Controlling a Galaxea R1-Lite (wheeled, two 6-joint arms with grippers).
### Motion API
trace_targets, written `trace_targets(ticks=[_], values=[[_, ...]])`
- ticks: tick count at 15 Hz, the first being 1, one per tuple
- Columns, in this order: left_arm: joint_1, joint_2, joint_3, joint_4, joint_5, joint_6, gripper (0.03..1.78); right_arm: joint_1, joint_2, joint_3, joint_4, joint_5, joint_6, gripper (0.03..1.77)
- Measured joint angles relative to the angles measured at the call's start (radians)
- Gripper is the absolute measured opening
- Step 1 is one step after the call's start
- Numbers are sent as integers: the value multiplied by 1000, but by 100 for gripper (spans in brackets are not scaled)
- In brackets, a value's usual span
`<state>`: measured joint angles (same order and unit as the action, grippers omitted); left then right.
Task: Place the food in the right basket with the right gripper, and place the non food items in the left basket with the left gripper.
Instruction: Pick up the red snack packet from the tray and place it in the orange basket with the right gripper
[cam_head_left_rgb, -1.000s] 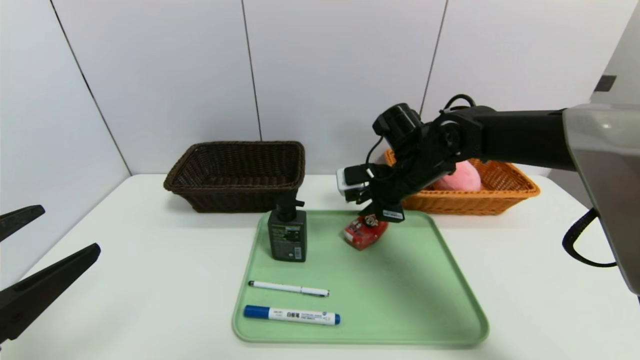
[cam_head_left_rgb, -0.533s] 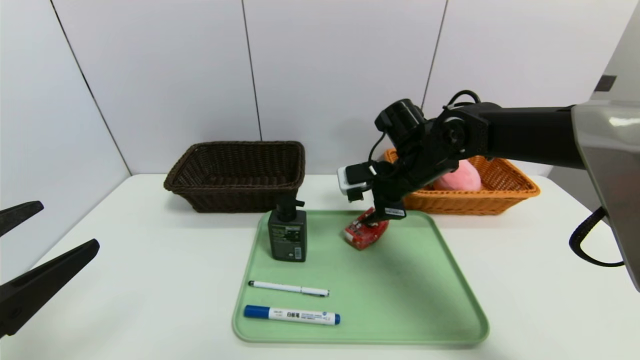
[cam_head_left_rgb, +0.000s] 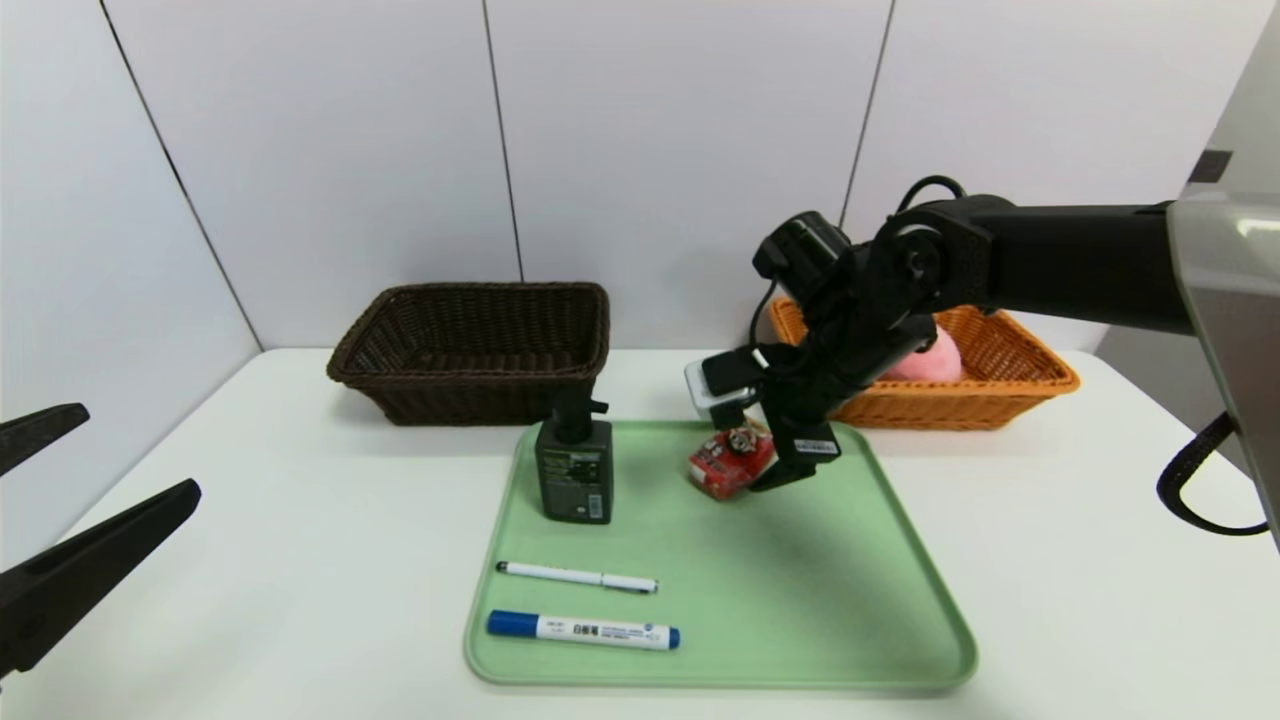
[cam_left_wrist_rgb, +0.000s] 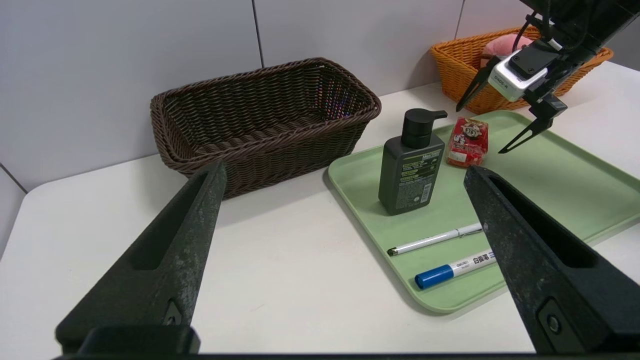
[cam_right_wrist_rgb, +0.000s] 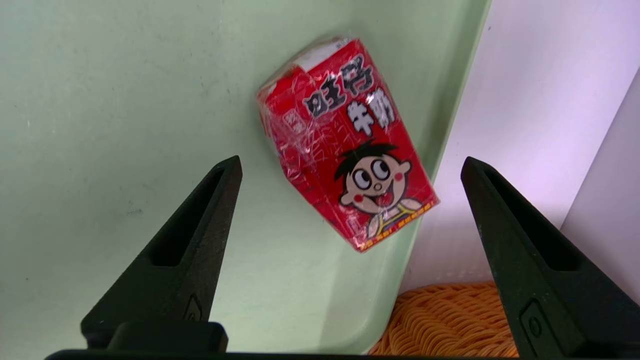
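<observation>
**Mia:** Pink and fluffy, that is the peach (cam_head_left_rgb: 925, 355). It already sits in the orange basket (cam_head_left_rgb: 1040, 385) at the middle right of the head view.

**Sam:** So one food is done. What is left?

**Mia:** The red snack packet (cam_head_left_rgb: 730, 465) lies on the green tray (cam_head_left_rgb: 850, 600), near the tray's far edge. It is shiny, crinkly and has a cartoon face. The right end effector (cam_head_left_rgb: 765, 455) hangs over it, fingers wide apart, holding nothing.

**Sam:** And the other things?

**Mia:** The dark pump bottle (cam_head_left_rgb: 574, 480), the thin pen (cam_head_left_rgb: 577, 577) and the blue-capped marker (cam_head_left_rgb: 583, 630) all wait on the tray. The brown basket (cam_head_left_rgb: 475, 350) at the middle left has nothing in it. The left end effector (cam_head_left_rgb: 45, 530) rests at the lower left edge, fingers apart, holding nothing.
</observation>
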<state>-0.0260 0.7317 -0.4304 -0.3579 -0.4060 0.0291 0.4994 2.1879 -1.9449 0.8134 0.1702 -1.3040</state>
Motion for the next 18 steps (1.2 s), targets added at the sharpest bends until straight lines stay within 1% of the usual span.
trace_targets(ticks=[4,11,18], values=[[0,0,7,0,0,-3,169,0,9,0,4,-1,-30,160],[0,6,7,0,1,-4,169,0,45,0,4,1,-31,167],[0,15,11,-1,3,-5,169,2,79,-1,-1,7,-27,168]])
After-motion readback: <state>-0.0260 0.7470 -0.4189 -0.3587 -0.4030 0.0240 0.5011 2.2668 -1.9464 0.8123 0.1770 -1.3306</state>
